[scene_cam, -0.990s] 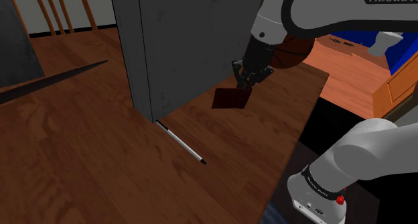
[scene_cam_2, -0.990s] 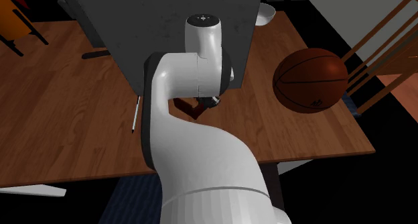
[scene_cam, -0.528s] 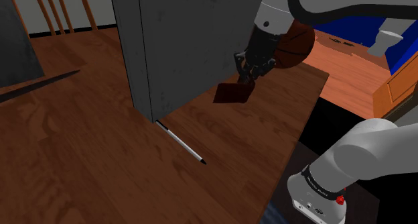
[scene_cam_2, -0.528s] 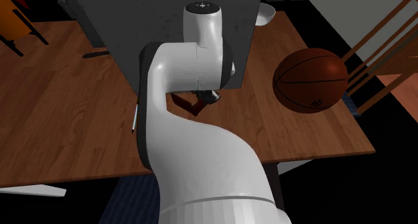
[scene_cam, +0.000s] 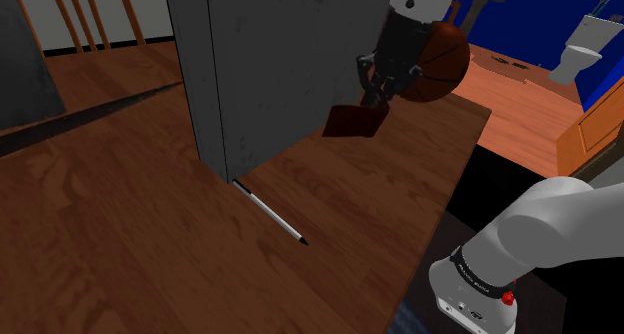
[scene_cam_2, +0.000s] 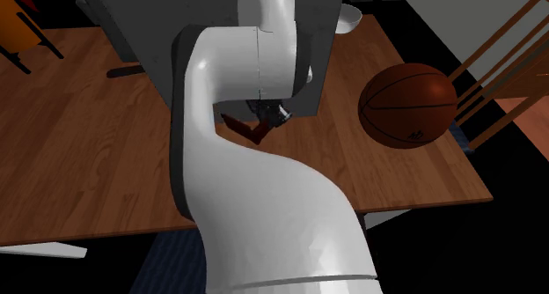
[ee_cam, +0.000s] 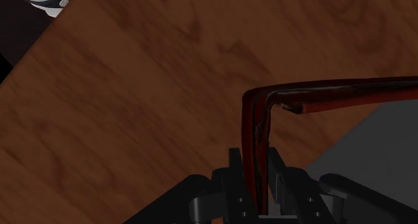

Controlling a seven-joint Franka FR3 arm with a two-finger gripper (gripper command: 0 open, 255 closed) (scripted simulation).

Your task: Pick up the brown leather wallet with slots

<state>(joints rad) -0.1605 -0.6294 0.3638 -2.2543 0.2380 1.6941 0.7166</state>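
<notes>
Dark reddish-brown, the wallet (scene_cam: 354, 121) hangs from the all-black gripper (scene_cam: 381, 90), whose fingers (ee_cam: 276, 168) are closed narrowly on one flap, pinching it between them; in the wrist view the wallet (ee_cam: 258, 149) stands open in an L, one leaf running up out of the gripper (ee_cam: 255, 168) and the other bending away sideways from it. It looks clear of the wooden table (scene_cam: 150, 242) beneath the tool, with bare wood grain (ee_cam: 134, 88) showing past the fingers. The only container is a white bowl (scene_cam_2: 349, 19) well apart from the gripper at the table's far corner, half hidden by a tall grey block (scene_cam_2: 176, 19), and what it holds cannot be told. That grey block (scene_cam: 280, 62) stands just beside the gripper, its flat face close to the hanging wallet (scene_cam_2: 245, 129). On the gripper's other side sits a brown basketball (scene_cam: 440, 62), near the tool and partly behind the arm in the shoulder view; it rests on the table (scene_cam_2: 79, 143) near the edge (scene_cam_2: 407, 105). A slim pen (scene_cam: 270, 212) lies on the wood well below and apart from the gripper, starting at the block's corner (scene_cam_2: 177, 151). A wooden chair (scene_cam_2: 501, 63) stands beyond the ball, off the table
</notes>
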